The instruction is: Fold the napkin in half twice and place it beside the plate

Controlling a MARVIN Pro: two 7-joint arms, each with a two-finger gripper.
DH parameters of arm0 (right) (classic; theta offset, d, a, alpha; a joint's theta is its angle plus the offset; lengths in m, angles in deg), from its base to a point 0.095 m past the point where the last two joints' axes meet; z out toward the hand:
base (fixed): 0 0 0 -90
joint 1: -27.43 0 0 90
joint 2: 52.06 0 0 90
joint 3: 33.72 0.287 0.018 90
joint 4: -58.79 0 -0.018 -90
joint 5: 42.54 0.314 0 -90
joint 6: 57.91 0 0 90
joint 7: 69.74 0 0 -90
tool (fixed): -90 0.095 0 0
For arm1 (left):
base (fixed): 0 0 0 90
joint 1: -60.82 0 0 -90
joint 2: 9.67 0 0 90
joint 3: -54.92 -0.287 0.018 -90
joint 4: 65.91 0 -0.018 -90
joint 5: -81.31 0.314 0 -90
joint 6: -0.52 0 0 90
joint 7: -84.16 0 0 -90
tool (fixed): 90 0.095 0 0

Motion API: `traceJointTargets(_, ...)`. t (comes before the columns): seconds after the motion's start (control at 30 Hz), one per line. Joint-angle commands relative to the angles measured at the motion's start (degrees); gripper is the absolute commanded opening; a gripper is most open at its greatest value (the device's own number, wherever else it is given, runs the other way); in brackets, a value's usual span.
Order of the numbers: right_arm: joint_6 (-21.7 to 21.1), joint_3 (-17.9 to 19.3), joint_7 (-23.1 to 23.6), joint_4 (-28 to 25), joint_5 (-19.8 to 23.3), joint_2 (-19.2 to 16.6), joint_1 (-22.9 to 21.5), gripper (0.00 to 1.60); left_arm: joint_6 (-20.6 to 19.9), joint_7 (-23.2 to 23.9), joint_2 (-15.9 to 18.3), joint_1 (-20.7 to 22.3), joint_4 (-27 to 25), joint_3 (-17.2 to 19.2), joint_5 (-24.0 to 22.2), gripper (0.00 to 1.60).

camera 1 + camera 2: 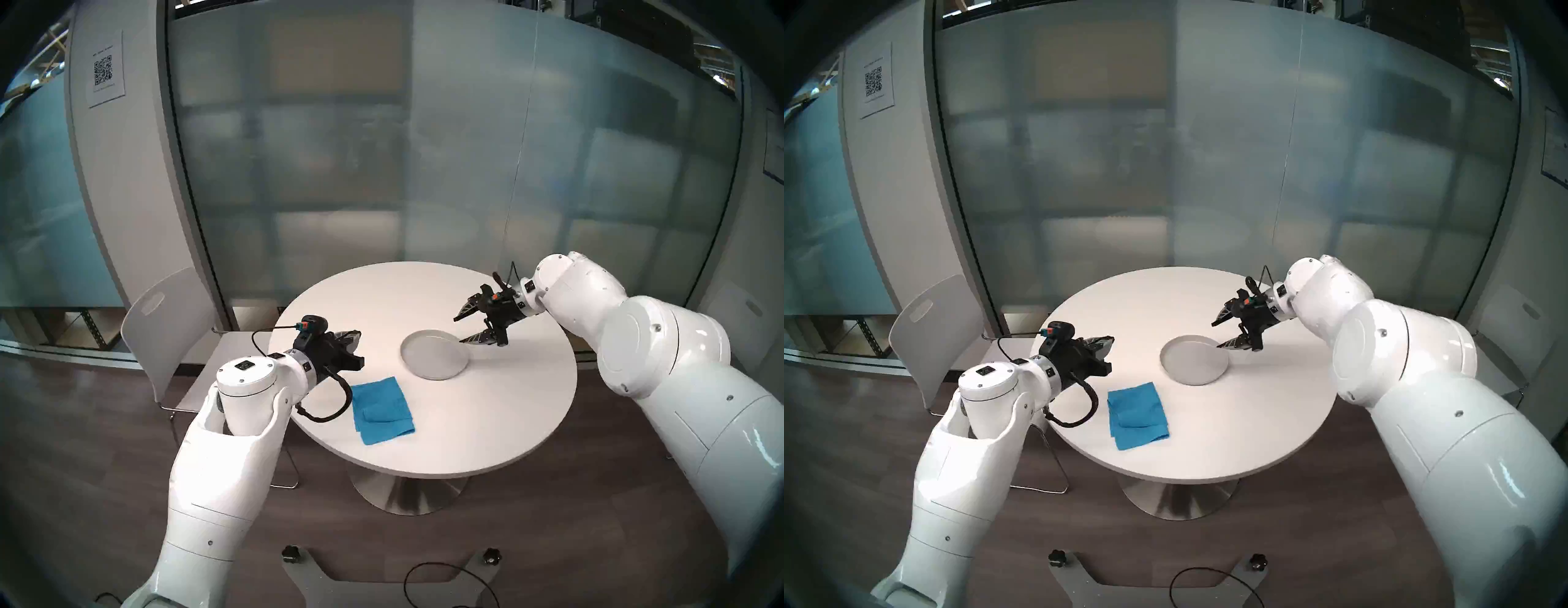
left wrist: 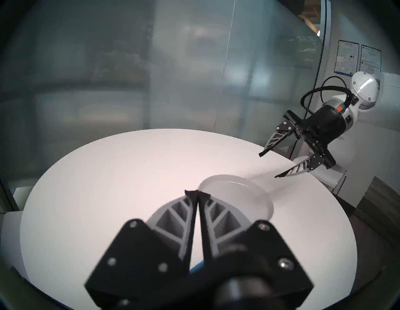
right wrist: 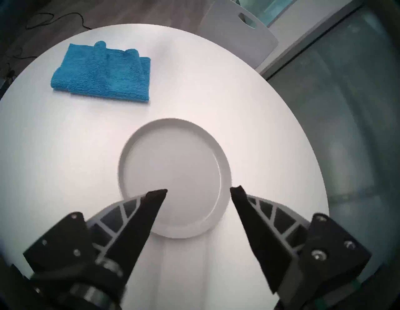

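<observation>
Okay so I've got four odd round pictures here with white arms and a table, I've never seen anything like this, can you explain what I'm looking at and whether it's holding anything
This is a two-armed robot at a round white table. The two wide pictures come from cameras on its head, looking down at its own arms; they are nearly the same. The other two come from a camera on each wrist, so you see black fingers at the bottom of each.

On the table lie a folded blue napkin near the front edge and an empty light-grey plate further back, apart from each other.

The left end effector has its fingers closed together and grips nothing; it hangs above the table near the napkin. The right end effector is open and empty, above the plate's far side.

A white chair stands beside the table, with frosted glass behind.
</observation>
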Motion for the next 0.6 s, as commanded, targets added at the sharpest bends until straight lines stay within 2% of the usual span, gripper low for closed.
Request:
traceJointTargets(0.0,-0.4,3.3,5.6,-0.4,3.3,-1.7,-3.4,1.45,0.3,0.1,-0.2,1.1,-0.7,-0.1,-0.1,0.51)
traceJointTargets(0.03,-0.5,4.0,5.7,-0.4,3.8,-1.7,-3.3,1.6,0.3,0.1,-0.2,1.1,-0.7,-0.2,-0.1,0.51)
traceJointTargets(0.57,-5.8,19.0,7.1,-0.4,16.8,-2.4,0.3,1.6,0.5,-0.1,-0.5,0.5,-0.7,-0.2,-0.1,0.51)
